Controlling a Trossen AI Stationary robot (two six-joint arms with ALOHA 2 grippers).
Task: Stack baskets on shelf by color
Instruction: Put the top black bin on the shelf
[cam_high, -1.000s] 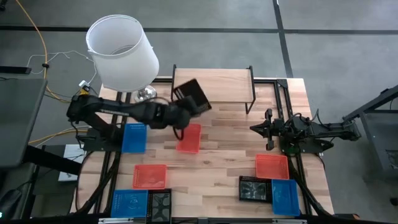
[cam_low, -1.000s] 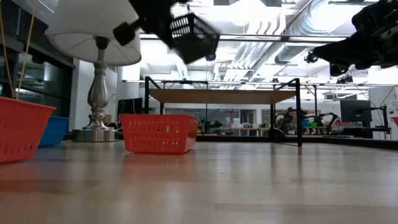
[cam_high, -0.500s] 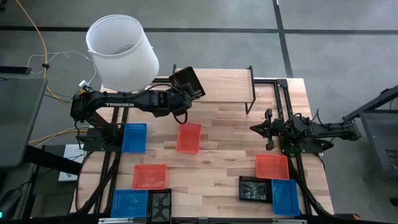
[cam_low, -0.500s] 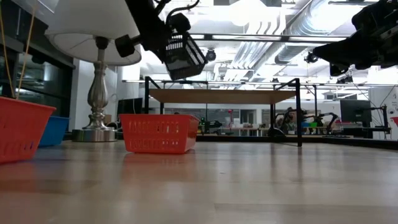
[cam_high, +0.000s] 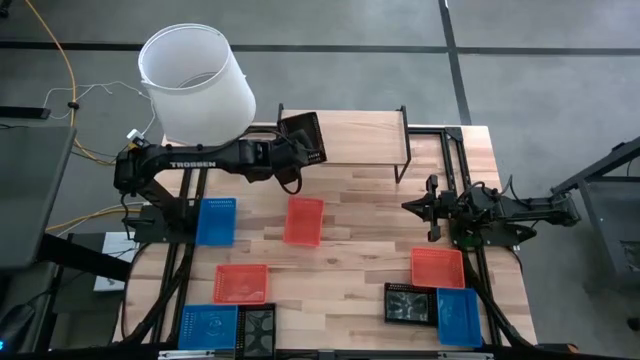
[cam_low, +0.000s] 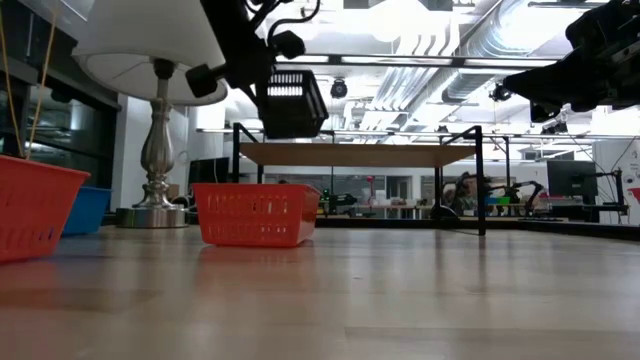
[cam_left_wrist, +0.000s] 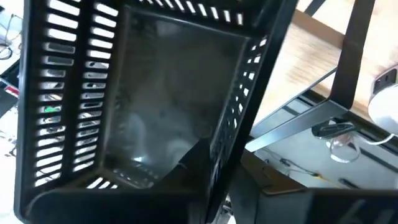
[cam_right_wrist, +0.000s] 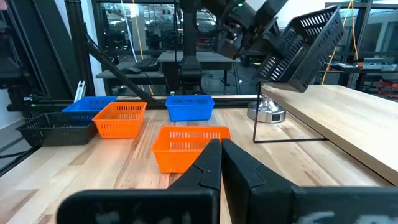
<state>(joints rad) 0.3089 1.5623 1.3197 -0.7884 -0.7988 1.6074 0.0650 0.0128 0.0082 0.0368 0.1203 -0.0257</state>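
Note:
My left gripper (cam_high: 285, 157) is shut on a black mesh basket (cam_high: 304, 138), which hangs in the air over the left end of the shelf (cam_high: 355, 135). In the low view the basket (cam_low: 292, 103) is steeply tilted just above the shelf top (cam_low: 380, 154). It fills the left wrist view (cam_left_wrist: 155, 106). A red basket (cam_high: 304, 220) and a blue one (cam_high: 215, 220) rest on their bases mid-table. My right gripper (cam_high: 431, 208) is shut and waits at the table's right side, holding nothing. My left gripper holds the black basket by a side wall (cam_left_wrist: 231, 140) near the corner that faces the arm. One finger (cam_left_wrist: 198, 155) is inside the basket; the outer finger shows outside the wall. It reaches in slanting down from the table's left. The basket is lifted clear and open side up.
A lamp with a white shade (cam_high: 195, 80) stands just left of the shelf, close to the left arm. Near the front edge lie a red (cam_high: 240, 283), a blue (cam_high: 208, 325) and a black basket (cam_high: 258, 330) on the left, and red (cam_high: 437, 267), black (cam_high: 410, 303) and blue (cam_high: 458, 315) on the right.
My left gripper has carried the black basket from above the table's middle toward the far edge, to over the shelf's left end, and somewhat lower. The basket was tipped a second ago and is still steeply tilted. The gripper has kept its hold.

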